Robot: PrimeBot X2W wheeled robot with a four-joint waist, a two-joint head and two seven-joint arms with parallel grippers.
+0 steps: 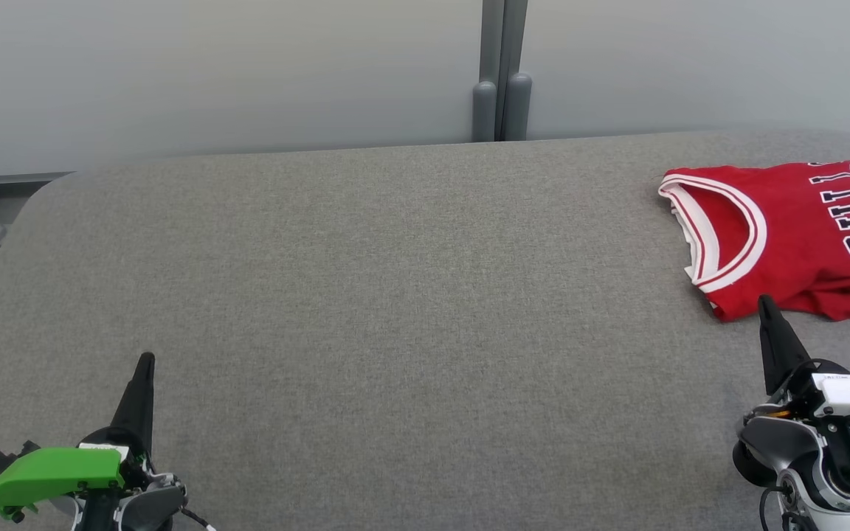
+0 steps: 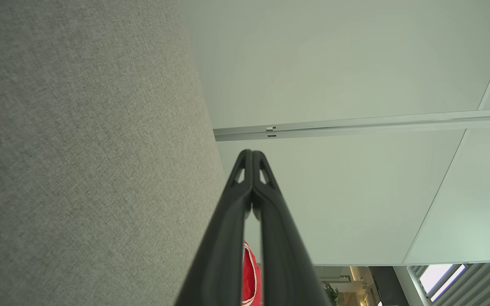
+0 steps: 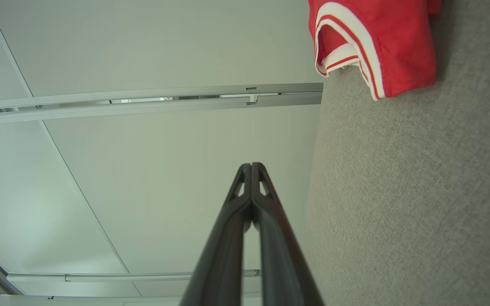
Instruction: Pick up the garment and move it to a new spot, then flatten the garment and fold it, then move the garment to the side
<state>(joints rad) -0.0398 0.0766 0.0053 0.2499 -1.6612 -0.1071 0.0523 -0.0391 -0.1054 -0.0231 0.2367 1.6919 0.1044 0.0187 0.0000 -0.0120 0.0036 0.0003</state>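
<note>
The garment (image 1: 801, 236) is a red basketball jersey with white and navy trim, lying folded at the far right of the grey table (image 1: 395, 295). Its edge also shows in the right wrist view as red cloth (image 3: 389, 38), and as a sliver of red jersey (image 2: 250, 280) between the left fingers. My right gripper (image 1: 766, 301) is shut and empty, its tip just in front of the jersey's near edge. At the lower left my left gripper (image 1: 146, 359) is shut and empty, far from the jersey. Both wrist views show fingertips pressed together, left gripper (image 2: 252, 151) and right gripper (image 3: 252, 164).
A pale wall with a grey vertical post (image 1: 501, 88) stands behind the table's far edge. The table's rounded left corner (image 1: 49, 192) drops off to the floor. Wide bare felt lies between the two arms.
</note>
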